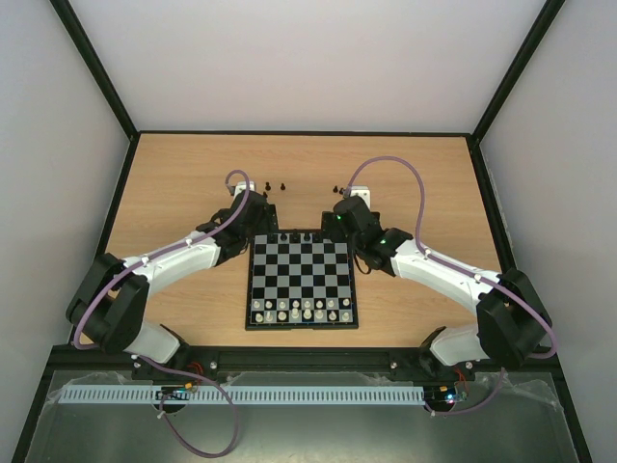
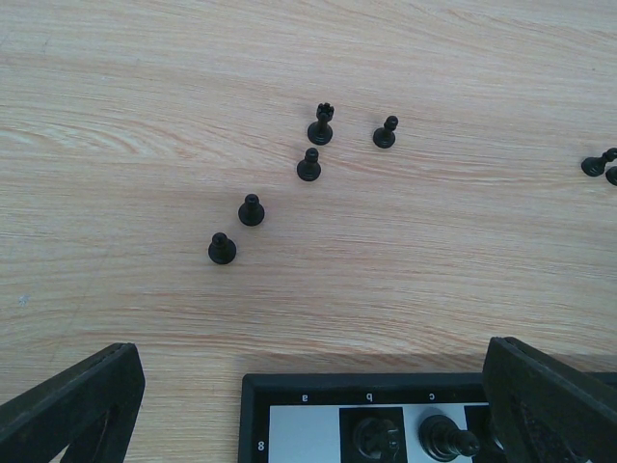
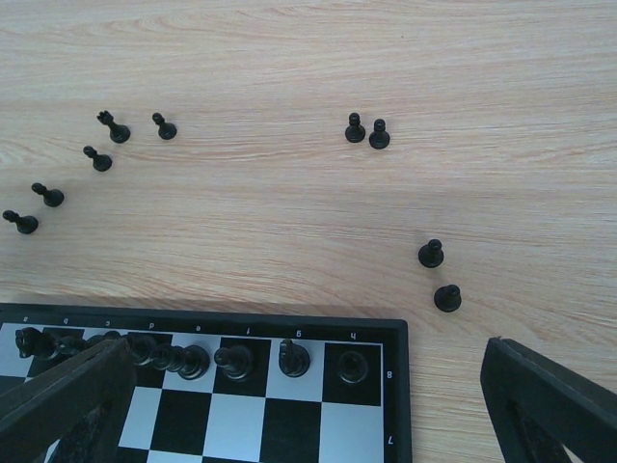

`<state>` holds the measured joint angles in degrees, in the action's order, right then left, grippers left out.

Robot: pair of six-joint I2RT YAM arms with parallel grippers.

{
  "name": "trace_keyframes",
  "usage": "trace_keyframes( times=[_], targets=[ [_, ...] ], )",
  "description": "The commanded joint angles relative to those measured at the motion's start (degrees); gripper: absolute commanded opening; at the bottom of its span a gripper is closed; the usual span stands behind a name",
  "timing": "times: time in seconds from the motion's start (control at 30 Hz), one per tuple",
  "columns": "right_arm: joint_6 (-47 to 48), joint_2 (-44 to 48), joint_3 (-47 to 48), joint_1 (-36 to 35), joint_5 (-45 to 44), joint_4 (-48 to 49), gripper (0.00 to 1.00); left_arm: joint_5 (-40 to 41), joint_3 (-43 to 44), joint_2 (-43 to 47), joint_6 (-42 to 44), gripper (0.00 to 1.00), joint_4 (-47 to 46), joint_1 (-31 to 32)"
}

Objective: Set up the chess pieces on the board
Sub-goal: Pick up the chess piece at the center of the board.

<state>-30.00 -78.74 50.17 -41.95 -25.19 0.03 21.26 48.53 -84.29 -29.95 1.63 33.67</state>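
Observation:
The board (image 1: 251, 289) lies between my two arms, with pale pieces on its two near rows. Black chess pieces (image 3: 234, 360) stand along its far row. More black chess pieces (image 2: 251, 210) are loose on the wood beyond the far edge, several to the left (image 3: 97, 160), two in the middle (image 3: 366, 132) and two off the far right corner (image 3: 431, 255). My left gripper (image 1: 258, 217) (image 2: 308, 424) hangs open over the board's far left corner (image 2: 253, 415). Over the far right corner (image 3: 397, 333), my right gripper (image 1: 339, 220) (image 3: 308, 415) is open too. Neither holds anything.
The wooden table (image 1: 174, 183) is fenced by a black frame and white walls (image 1: 289, 58). Loose black pieces (image 1: 275, 184) sit just beyond both grippers. A perforated rail (image 1: 289, 394) runs along the near edge between the arm bases.

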Motion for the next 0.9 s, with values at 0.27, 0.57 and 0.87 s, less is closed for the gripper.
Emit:
trace_keyframes(
  times=[0.27, 0.57, 0.87],
  targets=[
    [0.37, 1.25, -0.71, 0.38, -1.88, 0.85, 0.99, 0.43, 0.59, 0.82, 0.49, 0.99, -0.31, -0.49],
    [0.72, -0.21, 0.55, 1.65, -1.02, -1.17, 0.89, 0.37, 0.54, 0.95, 0.34, 0.99, -0.31, -0.47],
    [1.65, -2.64, 3.04, 5.33, 3.83, -4.01, 0.74, -0.16, 0.52, 1.62, 0.38, 0.99, -0.27, -0.48]
  ],
)
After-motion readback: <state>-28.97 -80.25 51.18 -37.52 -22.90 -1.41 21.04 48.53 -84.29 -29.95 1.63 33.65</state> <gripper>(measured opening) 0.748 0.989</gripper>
